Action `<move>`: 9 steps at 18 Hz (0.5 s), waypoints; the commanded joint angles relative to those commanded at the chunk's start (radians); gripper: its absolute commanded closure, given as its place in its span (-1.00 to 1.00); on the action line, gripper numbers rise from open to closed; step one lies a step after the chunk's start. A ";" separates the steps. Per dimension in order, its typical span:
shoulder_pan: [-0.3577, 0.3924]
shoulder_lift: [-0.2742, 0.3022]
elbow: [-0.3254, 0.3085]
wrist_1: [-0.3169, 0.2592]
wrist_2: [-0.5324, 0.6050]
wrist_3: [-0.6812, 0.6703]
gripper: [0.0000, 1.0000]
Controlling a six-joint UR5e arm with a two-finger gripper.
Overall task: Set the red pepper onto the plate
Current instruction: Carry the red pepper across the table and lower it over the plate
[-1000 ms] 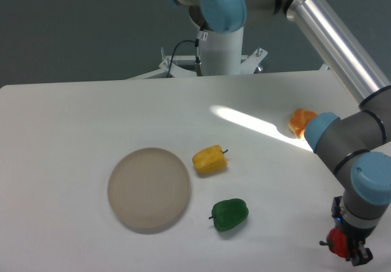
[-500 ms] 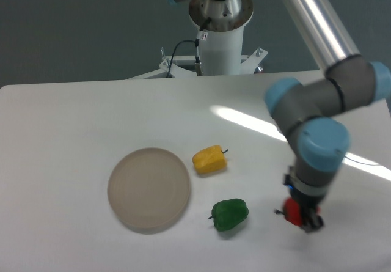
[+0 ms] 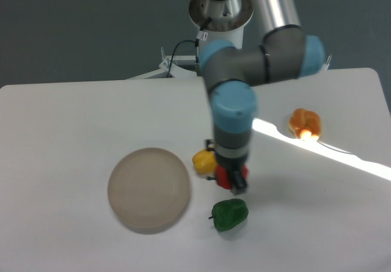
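The red pepper [image 3: 224, 176] is held in my gripper [image 3: 230, 178], whose fingers are shut on it, above the table between the yellow pepper and the green pepper. Only parts of the red pepper show between the fingers. The beige round plate [image 3: 148, 188] lies flat on the table to the left of the gripper, about one pepper's width from it. Nothing lies on the plate.
A yellow pepper [image 3: 202, 161] lies just left of the gripper, partly hidden by it. A green pepper [image 3: 230, 214] lies right below the gripper. An orange pepper [image 3: 305, 123] lies at the far right in a bright strip of light. The arm's base [image 3: 219, 33] stands at the back.
The arm has swung left across the table carrying the red pepper, from the front right corner to a spot beside the yellow pepper. The orange pepper, hidden before, shows again.
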 joint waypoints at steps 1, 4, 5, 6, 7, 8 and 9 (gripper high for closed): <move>-0.020 0.000 -0.002 0.002 -0.009 -0.032 -0.11; -0.074 -0.002 -0.025 0.061 -0.017 -0.074 -0.11; -0.089 -0.006 -0.026 0.084 -0.017 -0.088 -0.11; -0.106 -0.015 -0.026 0.104 -0.017 -0.129 -0.11; -0.115 -0.021 -0.026 0.118 -0.018 -0.150 -0.11; -0.121 -0.029 -0.026 0.132 -0.017 -0.158 -0.11; -0.124 -0.038 -0.026 0.146 -0.017 -0.161 -0.11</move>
